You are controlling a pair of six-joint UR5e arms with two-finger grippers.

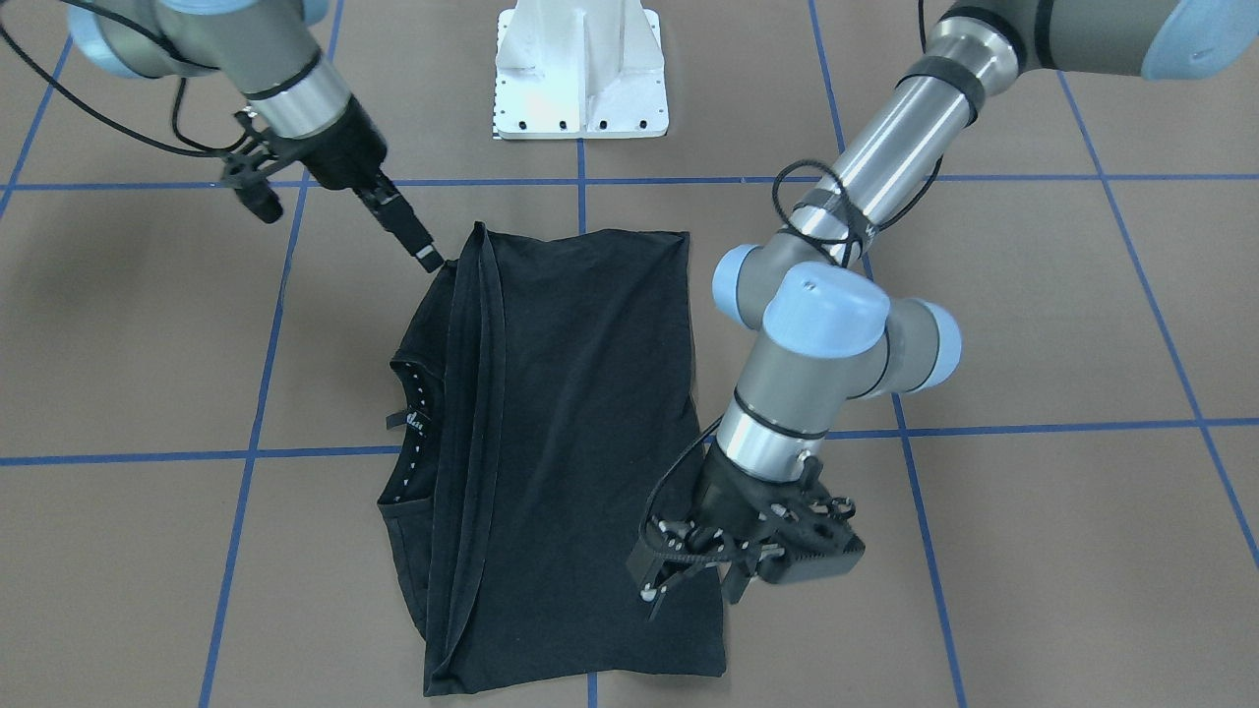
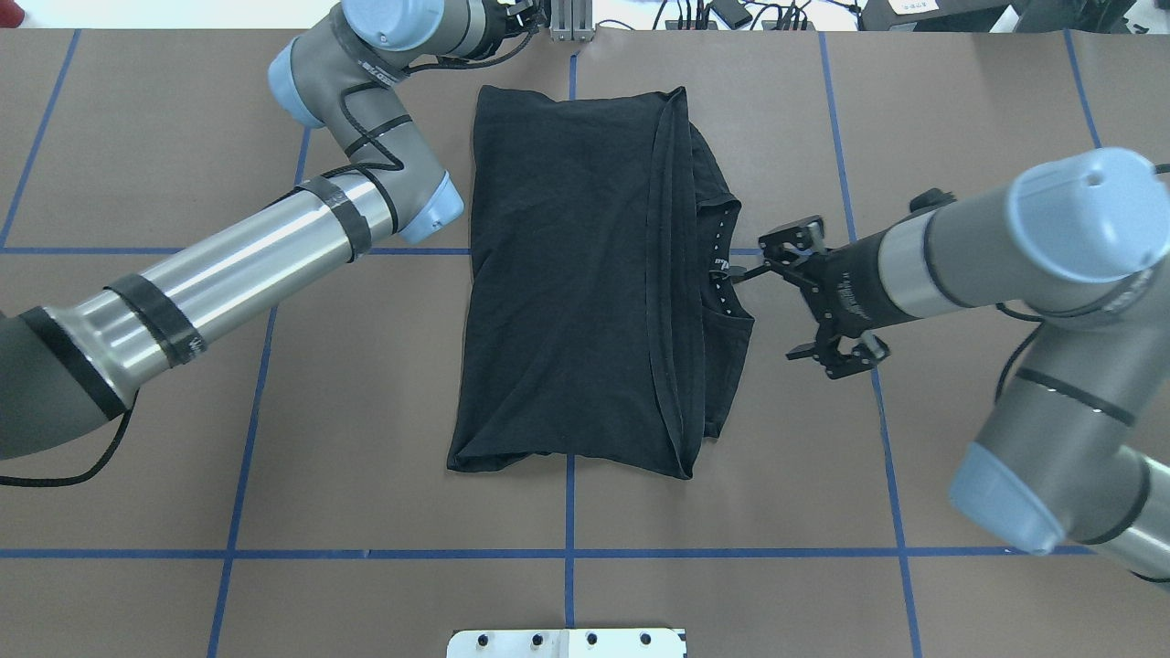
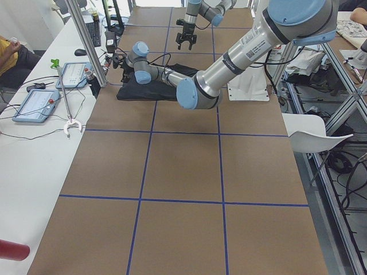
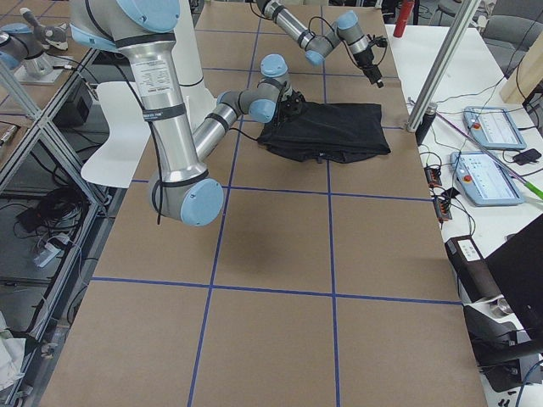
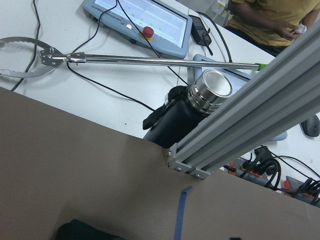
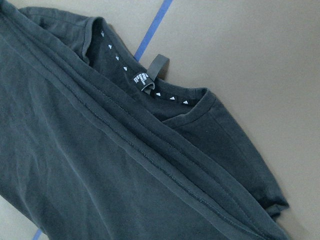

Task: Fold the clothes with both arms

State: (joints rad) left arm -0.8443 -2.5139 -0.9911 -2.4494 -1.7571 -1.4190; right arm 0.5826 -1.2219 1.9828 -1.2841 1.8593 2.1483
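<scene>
Brown table surface (image 2: 366, 411) marked into squares by blue tape lines (image 2: 366, 553), with a white bolted base plate (image 1: 580, 74) at the robot's side. Beyond the far table edge, a white bench carries a control tablet (image 5: 145, 22) with a red button, a long metal grabber rod (image 5: 160, 60) and a black bottle (image 5: 190, 112) with a steel cap, standing beside an aluminium post (image 5: 250, 115); a person in a yellow shirt (image 5: 270, 17) sits behind. A white chair (image 3: 315, 137) stands off the table's other side, and a red object (image 3: 11, 250), possibly a bottle, lies at the bench's near end.
</scene>
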